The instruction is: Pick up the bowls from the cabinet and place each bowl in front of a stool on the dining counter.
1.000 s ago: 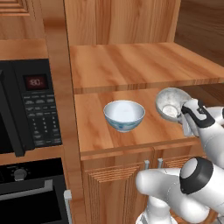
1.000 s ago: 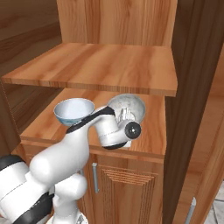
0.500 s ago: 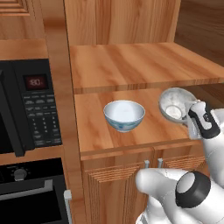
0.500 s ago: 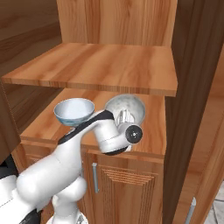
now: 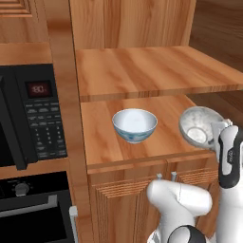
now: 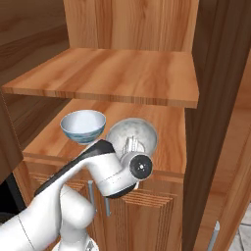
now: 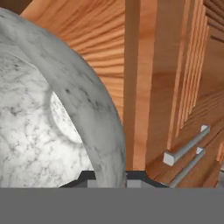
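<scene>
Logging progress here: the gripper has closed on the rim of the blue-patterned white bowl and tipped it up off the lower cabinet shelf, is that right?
Wrong bowl. The gripper is shut on the rim of the speckled grey bowl, tipped up off the lower cabinet shelf, as the left base view shows. The blue-patterned white bowl sits upright, untouched.

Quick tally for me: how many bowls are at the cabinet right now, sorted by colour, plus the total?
Glossy white bowl with blue-patterned outside, standing on the lower shelf of the orange wooden cabinet: 1
Dull speckled grey-white bowl, tilted on its side, its rim pinched in the gripper: 1
Total: 2 bowls
</scene>
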